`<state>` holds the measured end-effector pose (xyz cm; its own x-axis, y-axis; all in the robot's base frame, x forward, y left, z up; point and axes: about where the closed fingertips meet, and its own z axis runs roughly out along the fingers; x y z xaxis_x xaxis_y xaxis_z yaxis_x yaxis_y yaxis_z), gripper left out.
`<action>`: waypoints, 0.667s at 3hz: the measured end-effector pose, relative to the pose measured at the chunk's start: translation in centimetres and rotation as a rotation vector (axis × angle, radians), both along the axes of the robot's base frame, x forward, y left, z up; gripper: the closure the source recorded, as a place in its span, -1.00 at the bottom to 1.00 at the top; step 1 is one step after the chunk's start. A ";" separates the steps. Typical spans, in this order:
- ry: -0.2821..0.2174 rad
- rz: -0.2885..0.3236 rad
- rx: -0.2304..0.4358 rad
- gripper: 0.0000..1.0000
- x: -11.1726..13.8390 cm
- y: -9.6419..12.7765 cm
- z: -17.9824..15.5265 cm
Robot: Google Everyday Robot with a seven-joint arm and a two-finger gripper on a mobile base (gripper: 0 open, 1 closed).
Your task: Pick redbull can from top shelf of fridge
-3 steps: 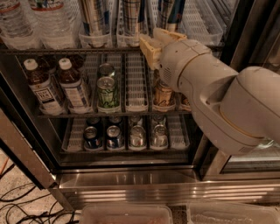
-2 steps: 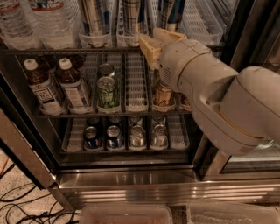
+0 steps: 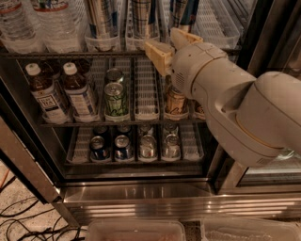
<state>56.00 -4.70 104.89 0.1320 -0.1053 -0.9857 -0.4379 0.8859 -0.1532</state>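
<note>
Hovering with fingers spread and empty, the gripper (image 3: 171,46) has the redbull can (image 3: 143,14) up-left of it. The can is probably stiff, slick and dentable, so pinch it mid-body.

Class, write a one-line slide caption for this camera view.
Gripper at the front rail of the white wire top shelf, near the tall slim silver checked redbull can.

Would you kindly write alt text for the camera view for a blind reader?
The gripper of a white robot arm, jaws apart, hovers at the front rail of the white wire top shelf in a stainless-steel fridge, beside a tall slim silver redbull can with dark-blue checked lines.
</note>
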 end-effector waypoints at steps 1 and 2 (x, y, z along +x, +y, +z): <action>0.000 0.000 0.000 -0.38 0.0 0.0 0.0; 0.000 0.012 -0.004 -0.52 -0.1 0.3 0.0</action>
